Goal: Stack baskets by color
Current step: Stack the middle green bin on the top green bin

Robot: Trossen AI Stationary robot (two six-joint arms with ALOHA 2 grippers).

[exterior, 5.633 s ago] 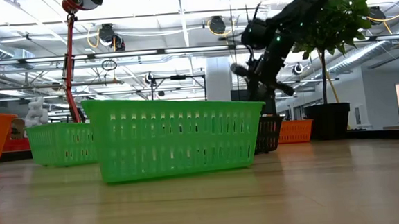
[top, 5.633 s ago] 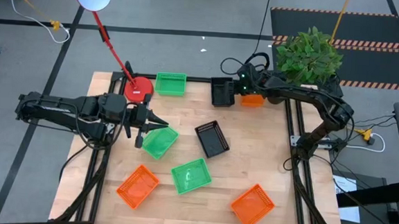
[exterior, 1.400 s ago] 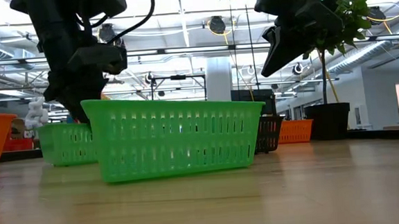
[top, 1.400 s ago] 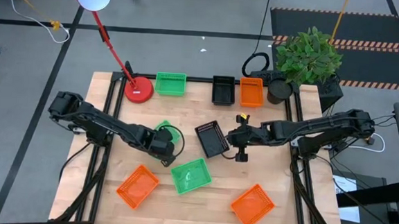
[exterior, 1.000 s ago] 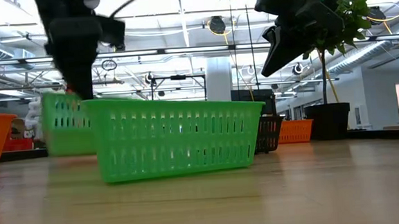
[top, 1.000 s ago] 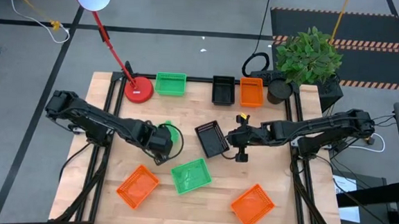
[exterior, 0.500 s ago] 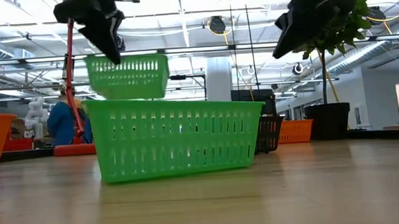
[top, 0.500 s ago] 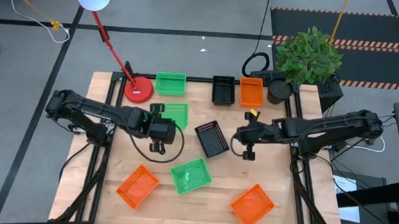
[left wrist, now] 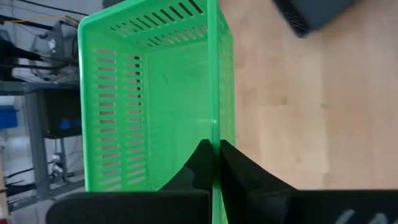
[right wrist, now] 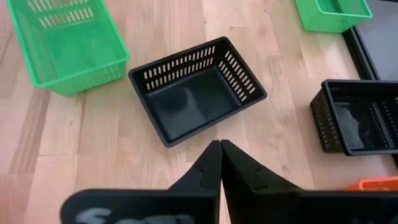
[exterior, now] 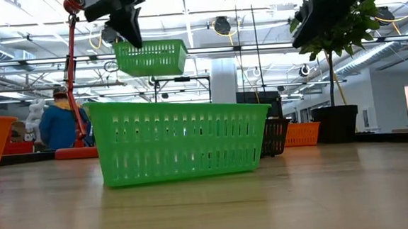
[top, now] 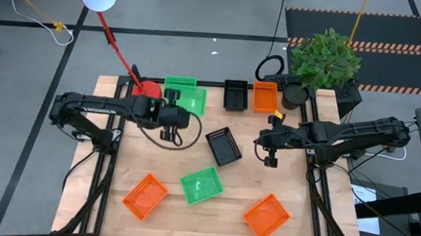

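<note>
My left gripper [top: 180, 107] is shut on a green basket [top: 194, 101] and holds it high in the air [exterior: 151, 57], near another green basket [top: 177, 82] at the table's far edge. A black basket [top: 235, 95] and an orange basket [top: 265, 96] stand beside that one. A loose black basket [top: 223, 146] lies mid-table. A green basket [top: 201, 185] and two orange baskets [top: 145, 196] [top: 266, 215] sit nearer the front. My right gripper [top: 259, 142] hovers shut and empty to the right of the loose black basket [right wrist: 198, 87]. My left gripper pinches the rim of one side wall [left wrist: 215, 127] of the green basket, one finger inside the basket and one outside. The fingers slant down toward the table's right side. The basket hangs clear of the table, roughly level, with its open top up.
A red lamp base [top: 145, 90] stands at the far left and a potted plant [top: 324, 59] at the far right corner. In the low view a person in blue [exterior: 56, 127] shows in the room behind the table. Bare wood lies between the scattered baskets.
My left gripper has risen and gone toward the table's far edge while rolling its wrist, carrying the green basket from just above the table to high in the air. My right gripper, still shut, has drawn back toward the table's right edge and risen a little.
</note>
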